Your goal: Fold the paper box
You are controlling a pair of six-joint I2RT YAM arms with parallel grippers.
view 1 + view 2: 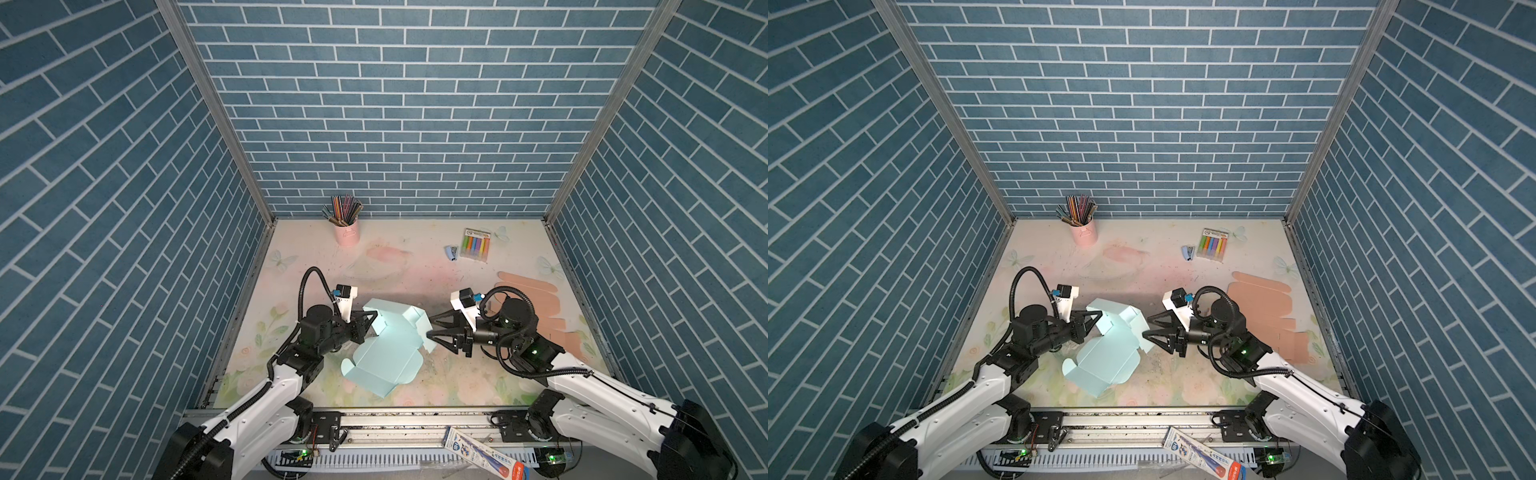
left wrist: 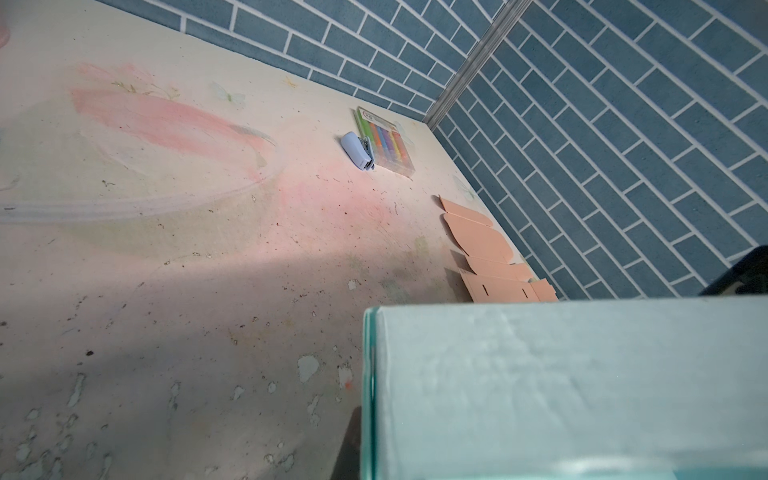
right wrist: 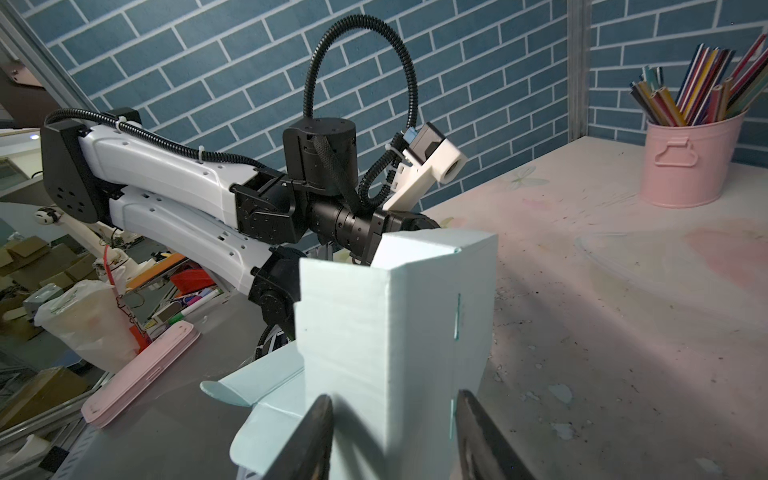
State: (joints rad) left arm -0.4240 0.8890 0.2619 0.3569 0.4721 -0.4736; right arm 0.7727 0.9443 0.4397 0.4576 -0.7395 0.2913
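Nearest the top camera, a printed packet (image 1: 486, 455) is seen lying on the metal rail (image 1: 395, 419) along the front edge of the surface (image 1: 395, 266), between the bases of the two arms. Just beyond it, near the middle front of the surface and between the two arms, the paper box (image 1: 386, 353) (image 1: 1104, 361) is found. It is light blue and only partly formed: its broad flat panels are held up off the surface toward the front, while its far end is raised into upright walls. The left gripper (image 1: 372, 319) (image 1: 1096, 318) is closed on the left edge of those raised walls, and a pale blue panel (image 2: 561, 395) fills the near corner of the left wrist view. The right gripper (image 1: 430, 328) (image 1: 1146, 327) is held at the box's right side with its fingers (image 3: 316, 440) spread apart. In the right wrist view an upright folded corner of the box (image 3: 395, 332) is seen between them, though whether the fingers touch the card cannot be told. The left arm (image 3: 166, 174) is visible behind that corner. Flat peach-coloured box blanks (image 1: 528, 286) (image 1: 1262, 299) (image 2: 482, 241) are laid by the right wall, well apart from the blue box. A pack of coloured markers (image 1: 476, 245) and a small stapler (image 1: 452, 252) just beside it are set near the far right corner. A pink pail of coloured pencils (image 1: 347, 232) (image 3: 690, 166) is placed against the back wall on the left.
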